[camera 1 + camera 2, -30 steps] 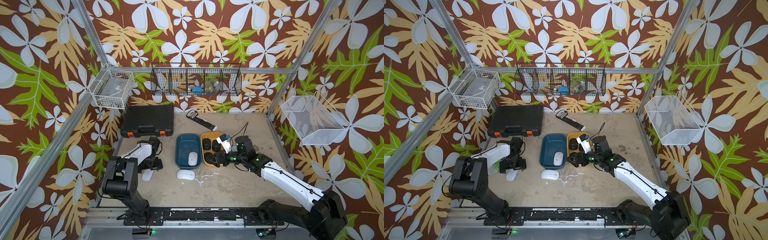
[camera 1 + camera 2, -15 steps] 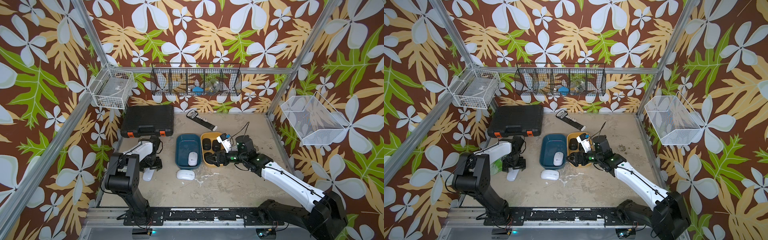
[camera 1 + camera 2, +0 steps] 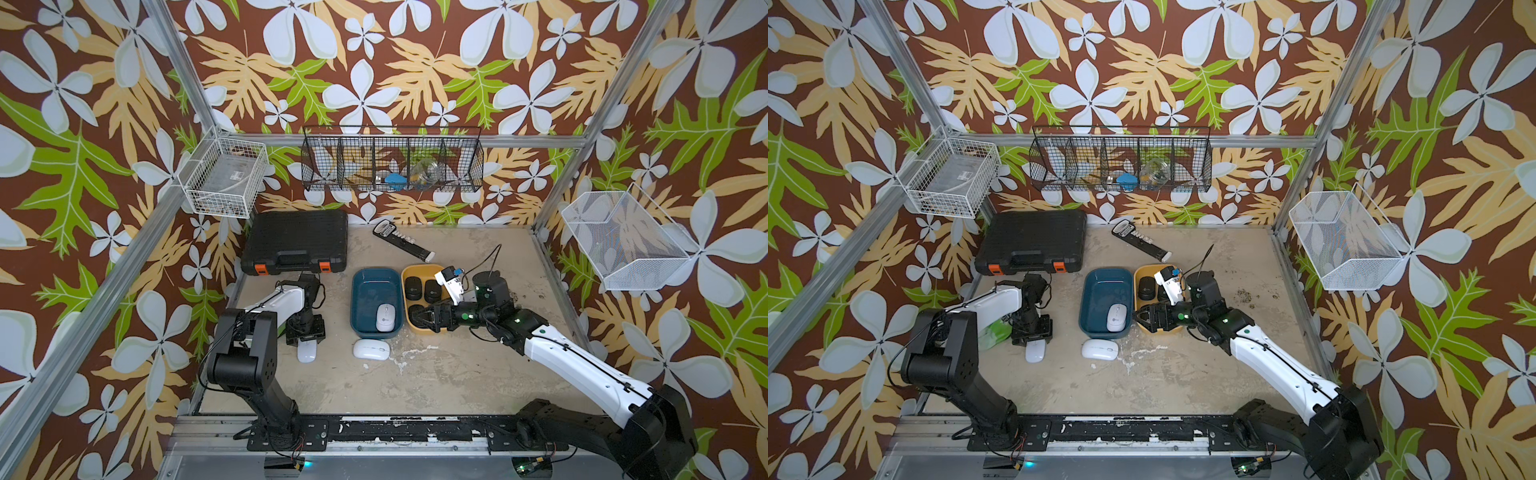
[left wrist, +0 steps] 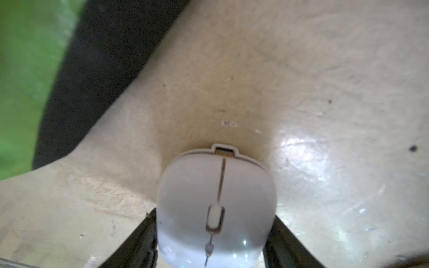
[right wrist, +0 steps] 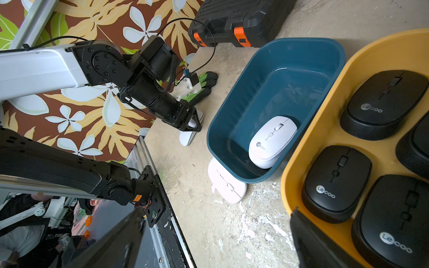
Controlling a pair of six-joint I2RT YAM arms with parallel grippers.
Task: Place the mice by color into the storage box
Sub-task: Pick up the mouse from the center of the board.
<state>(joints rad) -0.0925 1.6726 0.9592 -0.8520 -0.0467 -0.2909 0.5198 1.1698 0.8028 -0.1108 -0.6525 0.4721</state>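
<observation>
My left gripper [image 3: 306,338] straddles the white mouse [image 4: 217,185] lying by the worktop's left edge, with its fingers [image 4: 139,243] against the sides. I can't tell whether it pinches. I'd squeeze mid-body and lift straight before heading for the blue tub [image 3: 374,286]. The right gripper [image 3: 419,319] gapes empty.

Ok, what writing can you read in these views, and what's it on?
"Lecoo": white mouse in the blue bin.
"Lecoo": each of three black mice in the yellow bin.
Too small to read: orange sticker on the left arm, label in the white wire basket.
</observation>
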